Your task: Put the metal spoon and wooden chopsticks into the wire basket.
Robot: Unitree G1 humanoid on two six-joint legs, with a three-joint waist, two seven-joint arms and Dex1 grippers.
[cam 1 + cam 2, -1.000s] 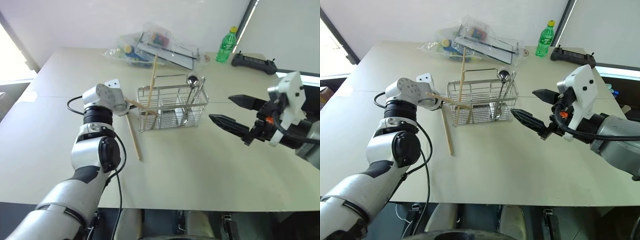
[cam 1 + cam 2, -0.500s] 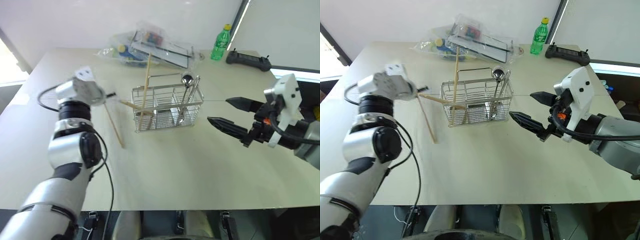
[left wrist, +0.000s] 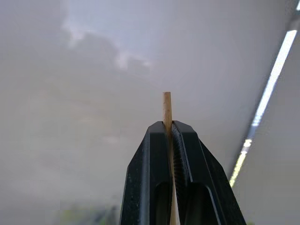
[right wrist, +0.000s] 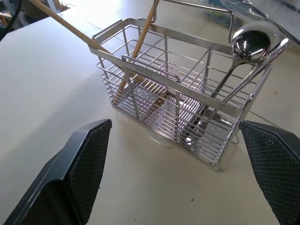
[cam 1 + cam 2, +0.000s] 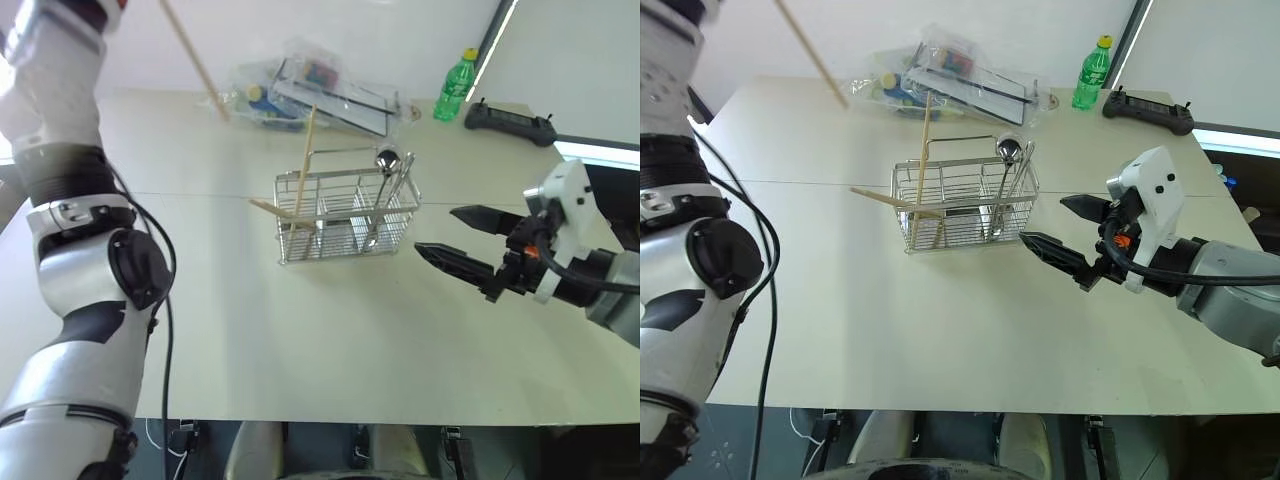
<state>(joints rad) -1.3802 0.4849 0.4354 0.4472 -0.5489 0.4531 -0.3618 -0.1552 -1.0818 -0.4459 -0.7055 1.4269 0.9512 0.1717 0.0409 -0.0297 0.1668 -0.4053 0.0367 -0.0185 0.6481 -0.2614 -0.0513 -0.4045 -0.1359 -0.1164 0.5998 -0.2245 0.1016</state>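
The wire basket [image 5: 345, 213] stands mid-table. The metal spoon [image 5: 386, 160] leans in its right end, bowl up [image 4: 251, 42]. One of the wooden chopsticks [image 5: 305, 158] stands upright in the left end, and another [image 5: 268, 207] lies slanted, poking out over the left rim. My left gripper [image 3: 167, 125] is raised high at the far left, shut on a third chopstick [image 5: 195, 62] that slants down through the air above the table's back. My right gripper [image 5: 436, 230] hovers open just right of the basket, with nothing between its fingers.
A clear plastic bag of items [image 5: 310, 88] lies at the back of the table. A green bottle [image 5: 455, 88] and a black controller [image 5: 508, 122] sit at the back right. The cream table [image 5: 330, 330] stretches bare toward the front.
My left arm has swung far upward, lifting the chopstick off the table beside the basket. The right gripper has stayed in place and open.
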